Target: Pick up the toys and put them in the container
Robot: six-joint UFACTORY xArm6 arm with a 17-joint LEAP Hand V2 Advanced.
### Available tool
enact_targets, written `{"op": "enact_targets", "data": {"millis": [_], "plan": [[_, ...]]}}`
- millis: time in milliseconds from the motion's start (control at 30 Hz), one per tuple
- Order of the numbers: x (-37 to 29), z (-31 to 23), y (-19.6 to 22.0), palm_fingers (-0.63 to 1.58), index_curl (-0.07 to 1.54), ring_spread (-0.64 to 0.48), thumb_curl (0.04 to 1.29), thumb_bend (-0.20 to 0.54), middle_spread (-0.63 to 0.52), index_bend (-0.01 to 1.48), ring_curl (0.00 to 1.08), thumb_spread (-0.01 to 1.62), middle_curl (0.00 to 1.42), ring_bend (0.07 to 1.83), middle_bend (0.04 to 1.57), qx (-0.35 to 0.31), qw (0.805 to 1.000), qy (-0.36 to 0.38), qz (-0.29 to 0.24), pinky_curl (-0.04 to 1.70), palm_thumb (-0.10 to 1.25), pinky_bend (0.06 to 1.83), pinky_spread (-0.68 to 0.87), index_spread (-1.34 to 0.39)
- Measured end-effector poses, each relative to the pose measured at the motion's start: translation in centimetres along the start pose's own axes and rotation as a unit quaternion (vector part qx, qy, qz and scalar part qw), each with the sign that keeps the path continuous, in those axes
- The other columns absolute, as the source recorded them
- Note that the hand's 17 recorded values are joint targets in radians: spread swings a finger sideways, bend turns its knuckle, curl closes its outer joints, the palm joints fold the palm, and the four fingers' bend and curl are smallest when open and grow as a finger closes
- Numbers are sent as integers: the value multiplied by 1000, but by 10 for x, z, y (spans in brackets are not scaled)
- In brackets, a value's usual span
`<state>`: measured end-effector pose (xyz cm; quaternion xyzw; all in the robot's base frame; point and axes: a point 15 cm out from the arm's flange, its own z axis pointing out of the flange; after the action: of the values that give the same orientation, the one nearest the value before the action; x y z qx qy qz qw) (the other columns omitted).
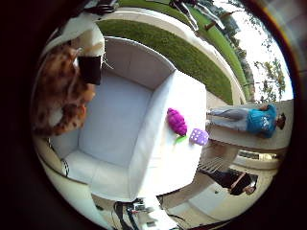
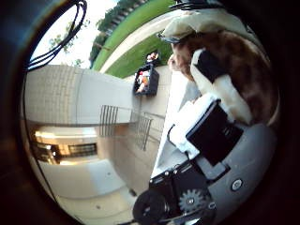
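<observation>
A spotted brown and white plush toy sits close against my palm, above one end of a white square container. My right hand has white and black fingers curled round the plush, and a black fingertip presses on it. In the right little finger side palm view, a magenta toy and a purple die with white dots lie on the white surface beside the container. Nothing shows on the part of the container's floor that is in view.
The white tabletop ends just past the two small toys. A lawn lies beyond the container. The right thumb side palm view shows a building wall and a stair railing at a distance.
</observation>
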<state>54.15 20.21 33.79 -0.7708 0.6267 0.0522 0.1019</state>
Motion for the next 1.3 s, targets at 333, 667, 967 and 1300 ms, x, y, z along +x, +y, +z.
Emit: {"op": "enact_targets", "data": {"millis": [333,667,967,1300], "plan": [[39,-9,21,-75,132,322,467,-25,91,378,331,1174,425,568,138,-39,999,-2,-21,515,723,1011,499,-454],[153,-81,41,2,194,330,452,-28,112,256,309,1159,349,508,173,3,999,10,49,434,721,919,528,-435],[304,-82,91,44,227,330,448,-26,99,192,305,1151,344,485,182,-34,989,71,125,378,716,836,529,-374],[397,5,155,56,238,313,436,-26,107,165,306,1158,340,475,188,-133,973,74,172,331,699,778,513,-244]]}}
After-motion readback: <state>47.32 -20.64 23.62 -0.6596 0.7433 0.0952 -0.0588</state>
